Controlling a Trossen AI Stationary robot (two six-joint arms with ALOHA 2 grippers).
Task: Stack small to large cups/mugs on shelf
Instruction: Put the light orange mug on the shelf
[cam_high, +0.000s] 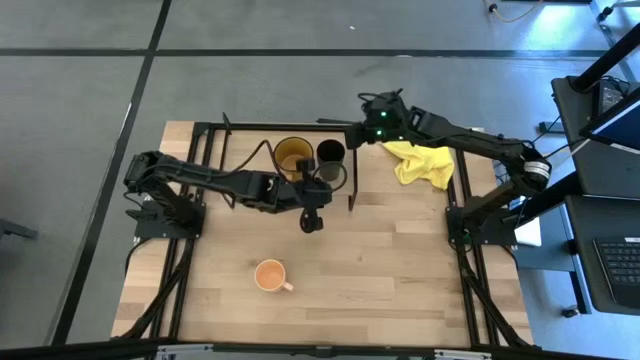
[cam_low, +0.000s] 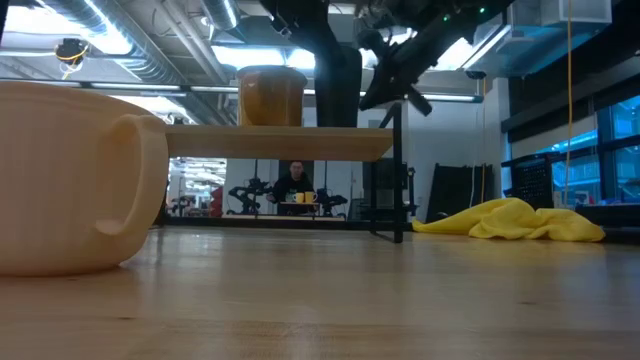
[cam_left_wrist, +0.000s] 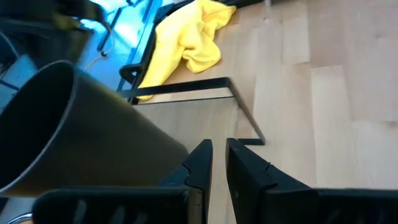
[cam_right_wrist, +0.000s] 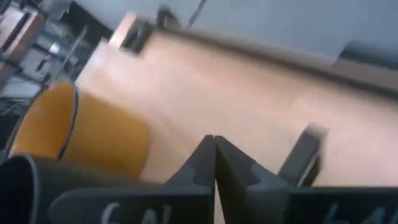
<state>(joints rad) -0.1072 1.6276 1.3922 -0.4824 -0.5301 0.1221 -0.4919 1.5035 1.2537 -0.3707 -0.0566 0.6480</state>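
Peach mug (cam_high: 270, 275) well apart from left end effector (cam_high: 311, 224)

The high view looks straight down on the whole surface (cam_high: 400, 260). The low view sits at surface height, very near the peach mug (cam_low: 70, 180), facing the shelf (cam_low: 280, 143). Both wrist views look closely along their tools; all 4 views share the shelf area.

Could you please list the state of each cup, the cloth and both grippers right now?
Amber mug: upright on the shelf.
Black cup: upright beside it.
Peach mug: upright on the table.
Yellow cloth: crumpled.
Left gripper: nearly shut, empty.
Right gripper: shut, empty.
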